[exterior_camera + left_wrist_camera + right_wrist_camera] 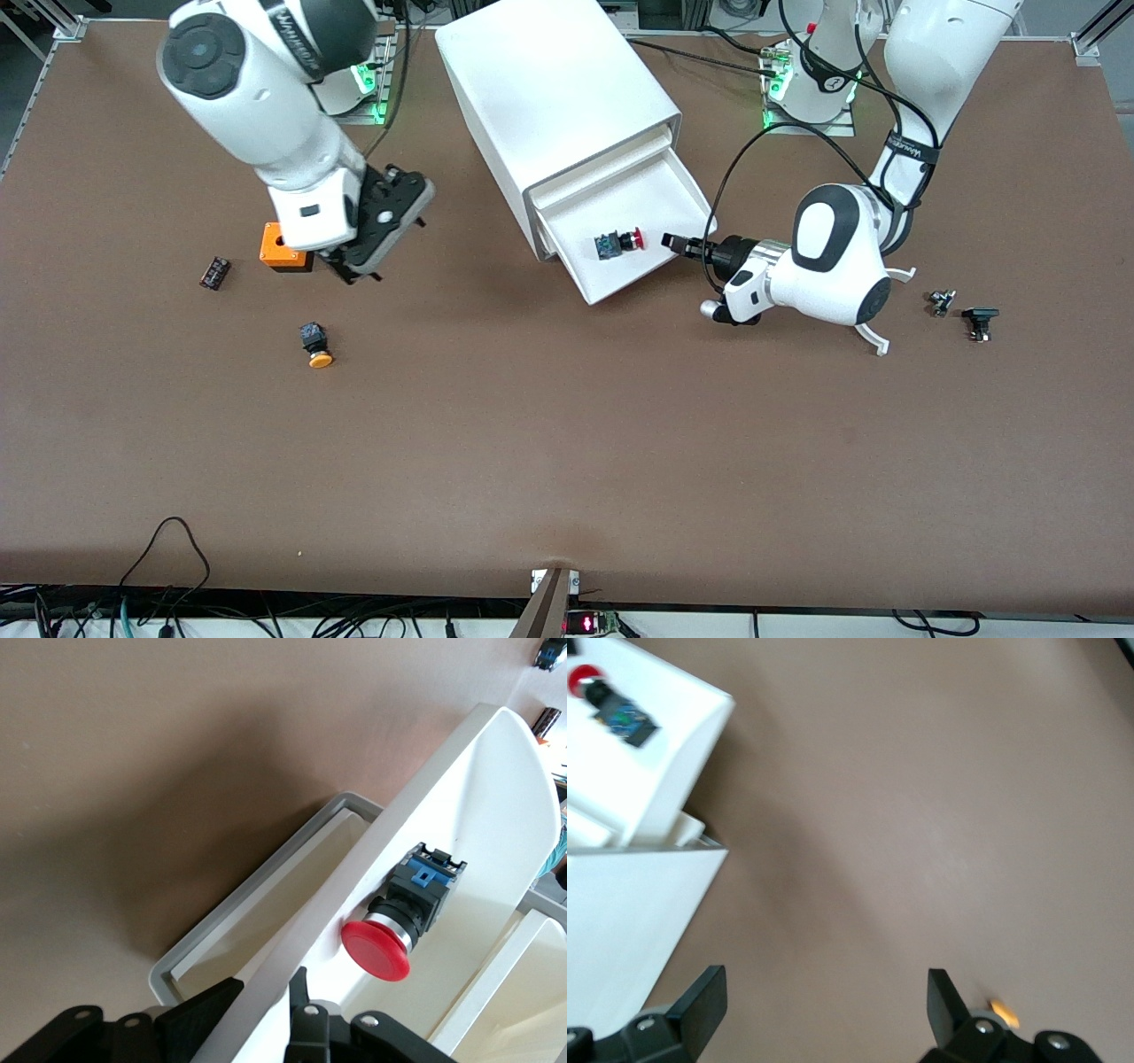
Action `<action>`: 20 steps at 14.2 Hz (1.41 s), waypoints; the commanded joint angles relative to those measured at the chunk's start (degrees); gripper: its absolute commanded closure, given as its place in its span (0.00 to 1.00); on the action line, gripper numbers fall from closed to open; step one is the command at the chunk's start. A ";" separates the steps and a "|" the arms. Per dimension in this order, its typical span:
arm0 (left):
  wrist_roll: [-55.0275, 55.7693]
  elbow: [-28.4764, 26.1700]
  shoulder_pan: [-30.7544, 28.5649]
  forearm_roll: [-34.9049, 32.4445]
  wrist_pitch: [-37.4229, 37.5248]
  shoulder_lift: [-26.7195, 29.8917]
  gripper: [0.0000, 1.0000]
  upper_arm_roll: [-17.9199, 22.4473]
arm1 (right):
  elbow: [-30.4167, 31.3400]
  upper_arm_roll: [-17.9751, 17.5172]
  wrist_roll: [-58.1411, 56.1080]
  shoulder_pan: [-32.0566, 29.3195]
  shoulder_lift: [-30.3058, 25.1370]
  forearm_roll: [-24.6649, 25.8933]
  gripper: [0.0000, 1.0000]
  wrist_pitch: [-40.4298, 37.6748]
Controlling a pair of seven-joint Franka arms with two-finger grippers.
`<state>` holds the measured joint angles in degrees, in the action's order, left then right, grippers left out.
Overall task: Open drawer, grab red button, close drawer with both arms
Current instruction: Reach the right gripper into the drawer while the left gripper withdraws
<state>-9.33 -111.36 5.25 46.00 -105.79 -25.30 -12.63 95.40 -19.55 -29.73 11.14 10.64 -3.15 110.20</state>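
Brown bench [549, 461] fills the room's middle, and on it the drawer [651, 190] stands pulled out of the white cabinet [549, 89]. Inside lies the button [620, 242], on its side, red cap toward the left arm's end. Left pincer [671, 241] sits low at the drawer's side wall, its fingers [299, 988] straddling that wall, narrowly parted, holding it. Right pincer [824, 992] hangs wide open and empty above the bench near an orange box [283, 248]; an orange-capped button [316, 346] lies nearer the camera.

Brown table [567, 461] under even light; cables [168, 567] along its near edge.
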 commanded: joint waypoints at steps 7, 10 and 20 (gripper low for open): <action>0.36 4.83 -3.83 -4.50 -6.19 0.86 0.00 2.96 | -5.13 0.13 -2.09 9.06 7.99 0.60 0.00 0.02; 0.28 8.69 -4.19 -9.85 -6.19 3.06 0.00 6.04 | -7.84 0.13 -1.83 13.27 10.71 0.60 0.00 2.65; 0.98 23.46 -9.89 -37.63 15.76 15.53 0.00 7.01 | -19.10 3.11 -3.92 26.29 22.40 6.13 0.00 7.75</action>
<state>-8.52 -88.60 -3.29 12.28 -93.81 -11.78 -5.66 80.89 -18.01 -31.55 34.67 29.68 1.45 118.22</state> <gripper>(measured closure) 0.000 0.000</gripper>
